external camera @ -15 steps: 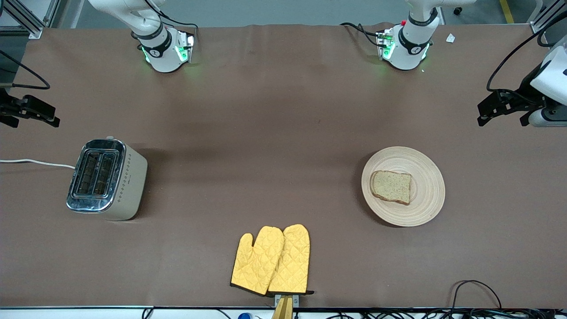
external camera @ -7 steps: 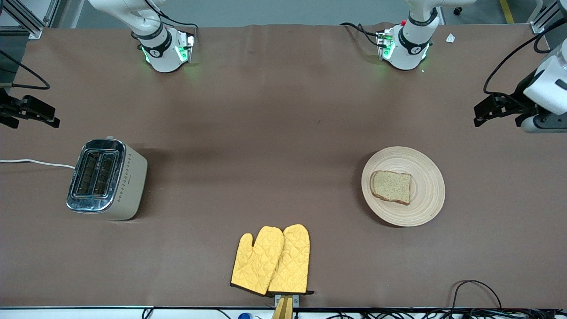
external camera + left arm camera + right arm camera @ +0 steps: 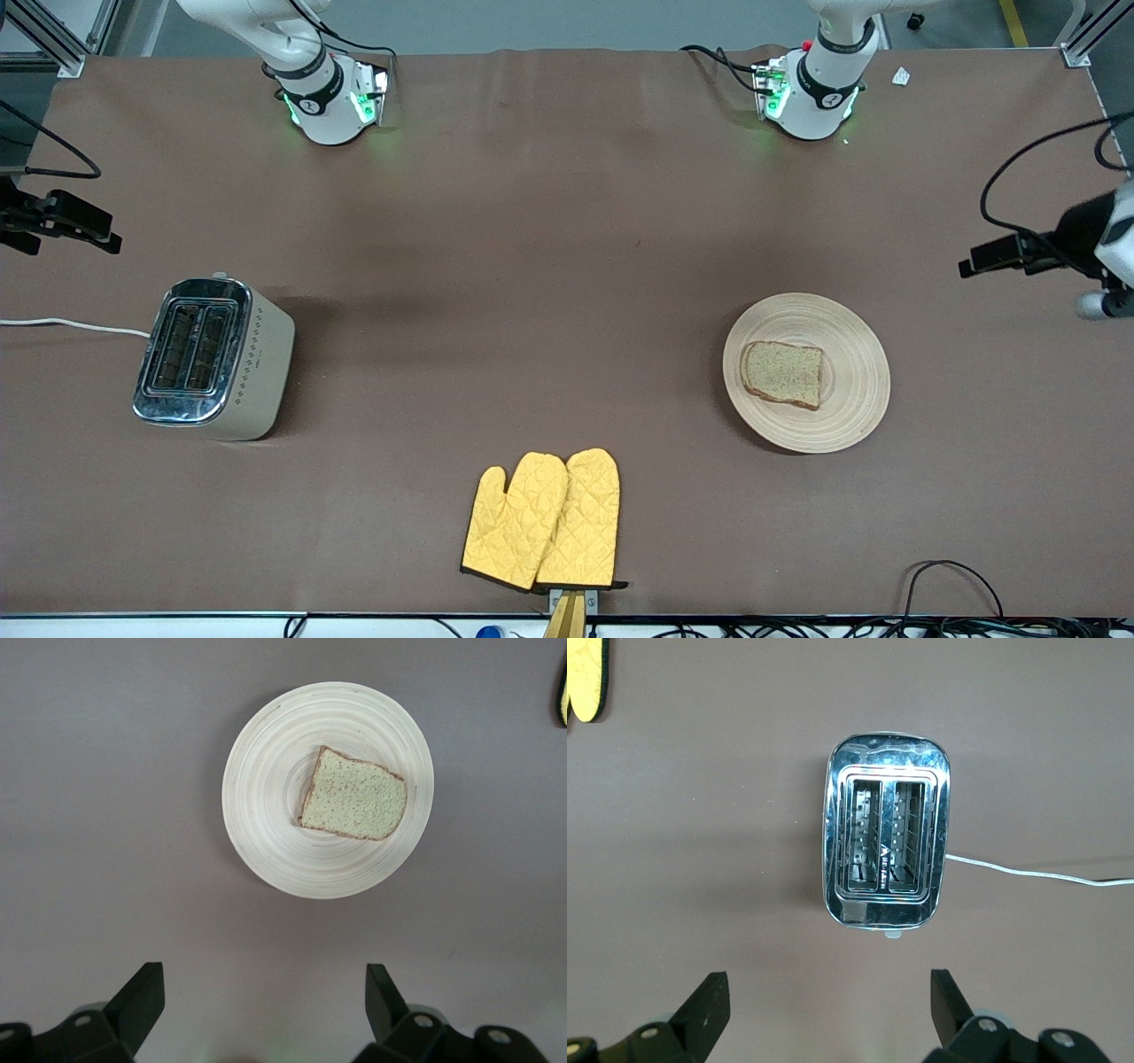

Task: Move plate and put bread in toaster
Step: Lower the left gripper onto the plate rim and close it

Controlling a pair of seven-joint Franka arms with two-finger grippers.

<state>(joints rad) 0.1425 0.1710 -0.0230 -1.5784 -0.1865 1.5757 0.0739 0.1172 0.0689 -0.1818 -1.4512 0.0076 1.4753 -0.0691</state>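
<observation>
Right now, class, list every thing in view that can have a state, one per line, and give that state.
plate: flat on the table, bearing the bread.
bread: lying flat on the plate, untouched.
toaster: upright, both slots empty, cord attached.
oven mitts: lying flat, side by side, overlapping.
left gripper: open, holding nothing, above the table beside the plate.
right gripper: open, holding nothing, above the table beside the toaster.

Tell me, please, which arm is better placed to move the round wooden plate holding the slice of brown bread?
Probably the left. Its open gripper hangs above the table beside the round light-tan wooden plate carrying the speckled brown bread slice. The right gripper, also open, waits by the chrome-topped toaster.
</observation>
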